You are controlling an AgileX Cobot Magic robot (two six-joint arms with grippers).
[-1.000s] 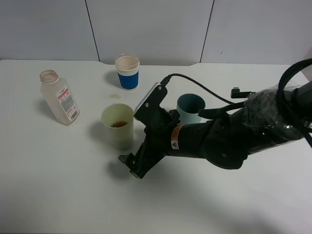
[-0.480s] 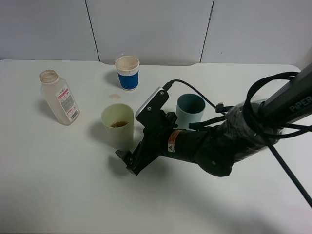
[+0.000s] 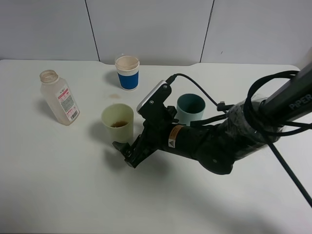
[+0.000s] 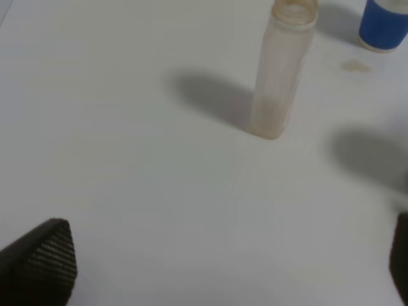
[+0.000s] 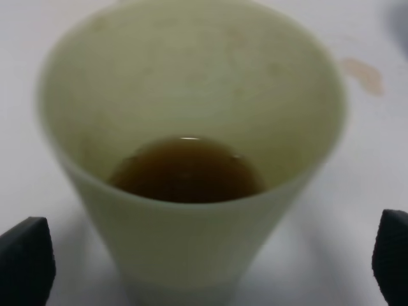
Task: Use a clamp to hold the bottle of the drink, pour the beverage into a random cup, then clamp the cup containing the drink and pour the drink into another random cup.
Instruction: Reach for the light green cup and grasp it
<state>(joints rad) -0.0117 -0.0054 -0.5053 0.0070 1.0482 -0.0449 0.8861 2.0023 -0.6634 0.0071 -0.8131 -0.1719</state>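
The bottle of the drink (image 3: 58, 97) stands upright and capless at the far left, and the left wrist view shows this bottle (image 4: 280, 70) too. The pale yellow-green cup (image 3: 117, 126) holds brown beverage (image 5: 185, 172) at its bottom. My right gripper (image 3: 125, 154) is open and low at the cup's near side. In the right wrist view the cup (image 5: 191, 127) fills the space just ahead of the gripper (image 5: 207, 264), whose fingertips (image 5: 25, 268) stand clear of its wall. The teal cup (image 3: 190, 108) stands behind the right arm. My left gripper (image 4: 220, 268) is open over bare table.
A short blue cup with a white rim (image 3: 127, 72) stands at the back, with a small brown spill spot (image 3: 115, 96) on the white table (image 3: 58, 185) in front of it. The black right arm and its cable reach across the middle from the right.
My right gripper has moved left and slightly away from the table's front, closing in on the yellow-green cup's base. Bottle and cups have not moved.
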